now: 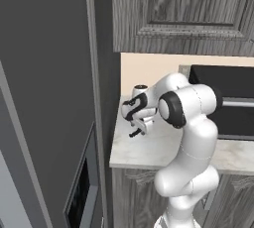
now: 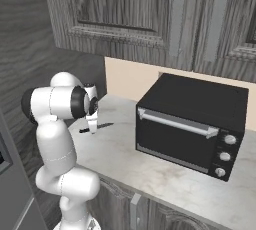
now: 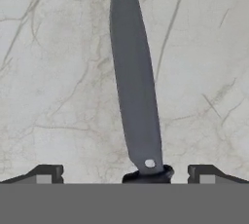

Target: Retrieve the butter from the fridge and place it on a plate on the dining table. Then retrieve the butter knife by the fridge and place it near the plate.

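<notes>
- The gripper [image 3: 124, 174] is being held wide open at the bottom of the hand view, nothing being gripped.
- The butter knife [image 3: 133, 86] is lying flat on the marbled counter [image 3: 53, 72], mid-frame, between the fingertips [image 3: 46, 173].
- No readable writing is being shown on the black oven [image 2: 192, 124], right of frame.

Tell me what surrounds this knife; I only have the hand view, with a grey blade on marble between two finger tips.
Observer: The butter knife lies on a small marbled counter under dark wood-grain cabinets.
Operator: Anything else on that counter?
Observer: A black toaster oven stands on it, to the right of the arm and apart from the knife.
Operator: Where is the fridge?
Observer: Its grey side rises right beside the counter's left end.
Operator: Is the gripper holding anything?
Observer: No; the gripper hangs open just above the counter, pointing down, with its jaws either side of the knife's handle end.
</notes>
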